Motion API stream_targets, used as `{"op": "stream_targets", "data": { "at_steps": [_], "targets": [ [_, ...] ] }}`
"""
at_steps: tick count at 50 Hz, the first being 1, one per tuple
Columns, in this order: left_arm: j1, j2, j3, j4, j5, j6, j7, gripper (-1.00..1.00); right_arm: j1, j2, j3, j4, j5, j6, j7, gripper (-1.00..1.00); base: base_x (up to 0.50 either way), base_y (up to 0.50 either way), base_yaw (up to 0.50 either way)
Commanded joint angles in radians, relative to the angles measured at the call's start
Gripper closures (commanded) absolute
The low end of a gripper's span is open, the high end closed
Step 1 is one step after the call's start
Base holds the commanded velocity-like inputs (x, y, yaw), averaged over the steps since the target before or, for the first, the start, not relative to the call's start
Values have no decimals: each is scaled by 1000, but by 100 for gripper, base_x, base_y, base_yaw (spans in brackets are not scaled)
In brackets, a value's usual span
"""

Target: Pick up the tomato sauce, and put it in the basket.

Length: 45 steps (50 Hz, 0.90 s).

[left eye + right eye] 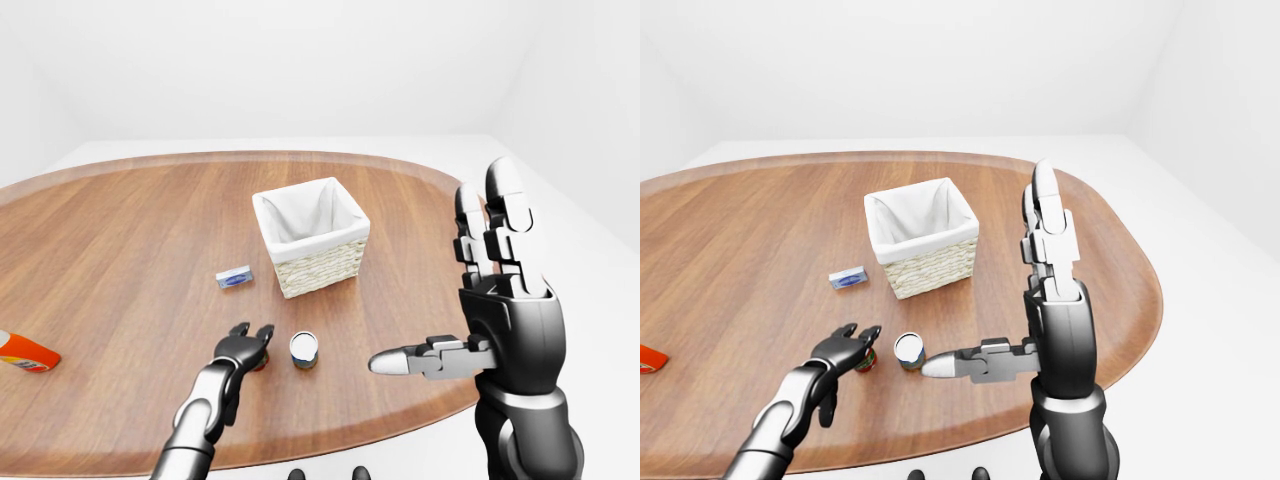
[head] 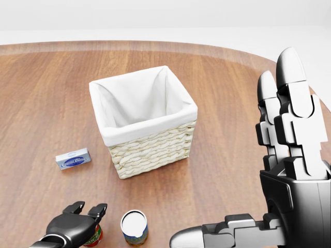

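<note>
The tomato sauce (image 2: 95, 236) is a small can with a red and green label, standing on the wooden table (image 2: 31, 103) at the bottom left of the head view. My left hand (image 2: 85, 211) sits on top of it with the fingers spread open, hiding most of the can. The wicker basket (image 2: 150, 152) with a white cloth lining stands upright and empty above it, mid table. My right hand (image 1: 455, 290) is raised at the right, open and empty, with the fingers up and the thumb pointing left.
A second can (image 2: 134, 227) with a white lid stands just right of the tomato sauce. A small blue and white box (image 2: 73, 158) lies left of the basket. An orange bottle (image 1: 25, 352) lies at the left edge of the left-eye view.
</note>
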Motion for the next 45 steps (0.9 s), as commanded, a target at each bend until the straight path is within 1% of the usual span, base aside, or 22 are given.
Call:
{"op": "stream_targets", "data": {
  "at_steps": [1,7,8,11,14,16,17,35,36,37,38,39,40,41,45],
  "targets": [
    [-17,0,-18,84,22,0,59,-100,2,0,0,4,1,0,-1,-100,0,0,0],
    [-18,-3,-32,122,37,0,93,-100,5,0,0,11,4,0,-3,-100,0,0,0],
    [-9,-4,-33,109,34,0,85,-100,4,0,0,11,4,0,-3,-100,0,0,0],
    [-26,-6,-42,169,46,0,120,-100,5,-1,-1,11,4,0,-3,-100,0,0,0],
    [-26,-6,-43,171,41,0,117,-100,7,-1,-4,16,7,0,-3,-100,0,0,0],
    [-32,-6,-45,186,43,0,130,55,7,0,-2,20,6,0,-4,-100,0,0,0],
    [-32,-7,-45,189,41,0,131,100,7,0,-1,20,6,0,-4,-100,0,0,0],
    [-35,-5,-50,198,38,0,139,100,6,-1,2,8,5,0,-5,-100,0,0,0],
    [-34,-7,-46,179,26,0,131,100,8,-2,1,9,6,0,-5,-100,0,0,0],
    [-36,-6,-44,151,7,0,155,100,9,-2,1,14,6,0,-6,-100,0,0,0],
    [-31,-20,-31,112,-21,0,159,100,8,-1,2,11,5,0,-5,-100,0,0,0],
    [-31,-20,-31,108,-24,0,159,100,8,-1,2,11,5,0,-5,-100,0,0,0],
    [6,-28,-17,7,-71,0,75,100,5,-1,0,11,6,0,-5,-100,0,0,0],
    [34,-24,-14,-69,-77,0,42,100,5,-1,2,13,4,0,-5,-100,0,0,0],
    [66,-24,9,-218,-86,0,-23,100,8,-2,1,9,5,0,-4,-100,0,0,0]
  ]
}}
